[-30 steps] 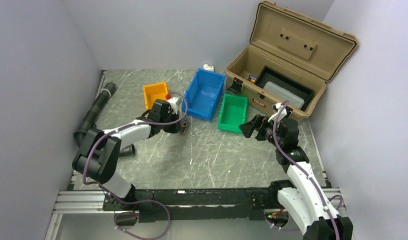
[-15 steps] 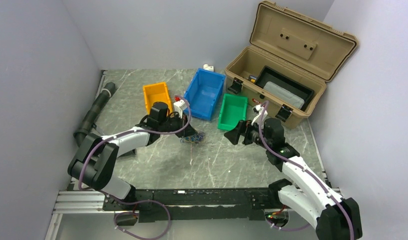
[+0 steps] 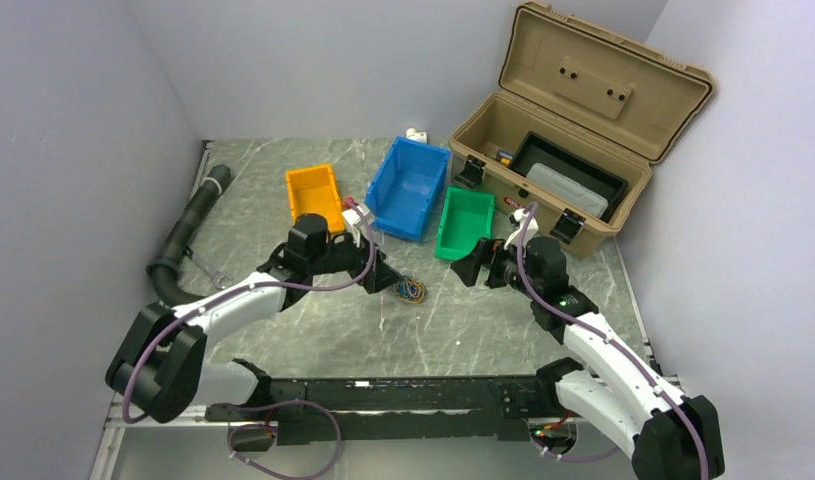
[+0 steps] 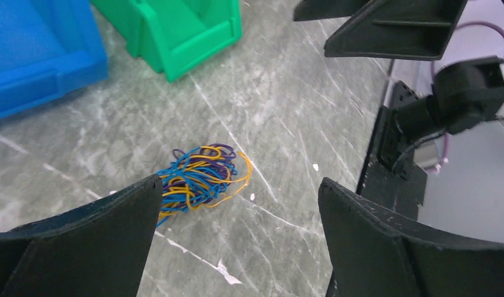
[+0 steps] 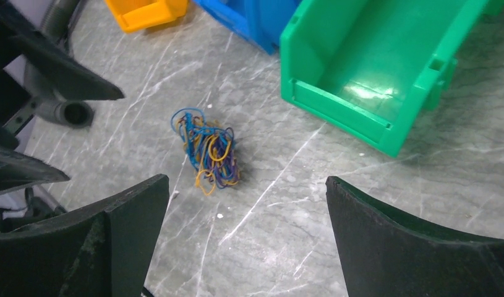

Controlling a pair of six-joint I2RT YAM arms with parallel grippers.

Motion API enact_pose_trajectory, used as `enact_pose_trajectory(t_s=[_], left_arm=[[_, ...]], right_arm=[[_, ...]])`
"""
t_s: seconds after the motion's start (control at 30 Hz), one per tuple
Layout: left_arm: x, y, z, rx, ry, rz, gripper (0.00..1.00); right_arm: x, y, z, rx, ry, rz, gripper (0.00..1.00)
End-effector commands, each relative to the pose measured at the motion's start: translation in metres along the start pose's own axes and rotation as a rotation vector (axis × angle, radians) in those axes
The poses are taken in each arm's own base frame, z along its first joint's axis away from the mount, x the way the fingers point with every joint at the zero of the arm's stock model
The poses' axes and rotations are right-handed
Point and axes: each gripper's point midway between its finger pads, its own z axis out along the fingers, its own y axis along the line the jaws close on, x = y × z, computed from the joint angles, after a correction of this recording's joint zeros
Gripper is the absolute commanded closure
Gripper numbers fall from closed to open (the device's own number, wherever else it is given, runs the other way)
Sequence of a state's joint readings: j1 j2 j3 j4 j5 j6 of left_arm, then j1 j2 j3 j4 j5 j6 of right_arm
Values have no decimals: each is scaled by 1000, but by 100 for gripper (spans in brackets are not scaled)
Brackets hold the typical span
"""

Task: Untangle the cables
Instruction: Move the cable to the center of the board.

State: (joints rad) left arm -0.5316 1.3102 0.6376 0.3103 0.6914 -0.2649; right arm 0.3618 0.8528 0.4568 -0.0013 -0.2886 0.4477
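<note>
Cables (image 3: 412, 290) lay in one small tangled clump of blue, yellow-orange and dark strands on the grey table (image 3: 433, 330), touched by neither gripper. My left gripper (image 3: 386, 279) hung just beside the clump, jaws wide and empty (one finger nearly over the strands). The right gripper (image 3: 473, 268) faced it, equally wide. Beyond stood the green bin (image 3: 465, 225), blue bin (image 3: 408, 187) and orange bin (image 3: 312, 190), and farthest off the open tan case (image 3: 583, 130).

You face a robot-lab test cell: plain walls (image 3: 83, 120) box in a stone-patterned table (image 3: 433, 330) with an aluminium rail (image 3: 158, 398), plastic bins (image 3: 408, 185) and a tan toolbox (image 3: 583, 130).
</note>
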Motion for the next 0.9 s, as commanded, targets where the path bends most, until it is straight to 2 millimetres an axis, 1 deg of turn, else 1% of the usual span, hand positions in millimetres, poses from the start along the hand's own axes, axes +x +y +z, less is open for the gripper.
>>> enact_pose_trajectory(t_s=[0.0,0.03,0.07,0.1,0.17,0.23,0.3,0.37,0.47,0.53,0.63,0.77,0.87], left_arm=[[-22,16,-15,-159,-119,75,1],[-25,20,-21,-202,-145,82,1],[-29,24,-28,-246,-177,86,1],[-31,30,-34,-298,-206,74,1],[-33,45,-46,-416,-245,16,0],[-35,55,-54,-495,-258,-7,1],[-37,55,-54,-493,-264,-4,1],[-33,51,-51,-458,-269,-15,1],[-30,57,-50,-477,-260,-47,1],[-31,65,-57,-543,-263,-74,1],[-34,71,-66,-599,-294,-72,1],[-36,72,-75,-621,-349,-47,0],[-33,76,-82,-649,-384,-43,1]], right_arm=[[-24,-14,-7,135,-86,66,0],[-28,-21,-10,190,-105,105,0],[-27,-29,-13,249,-108,147,0],[-28,-31,-15,263,-109,136,0],[-28,-28,-15,241,-105,109,0],[-26,-28,-13,230,-108,113,0],[-21,-28,-10,215,-103,108,0],[-18,-27,-7,196,-97,109,1],[-13,-16,1,128,-56,86,4],[-9,-7,8,85,-19,66,5],[-4,5,19,45,9,32,5],[3,22,32,-15,22,9,4],[10,34,45,-45,39,1,3]])
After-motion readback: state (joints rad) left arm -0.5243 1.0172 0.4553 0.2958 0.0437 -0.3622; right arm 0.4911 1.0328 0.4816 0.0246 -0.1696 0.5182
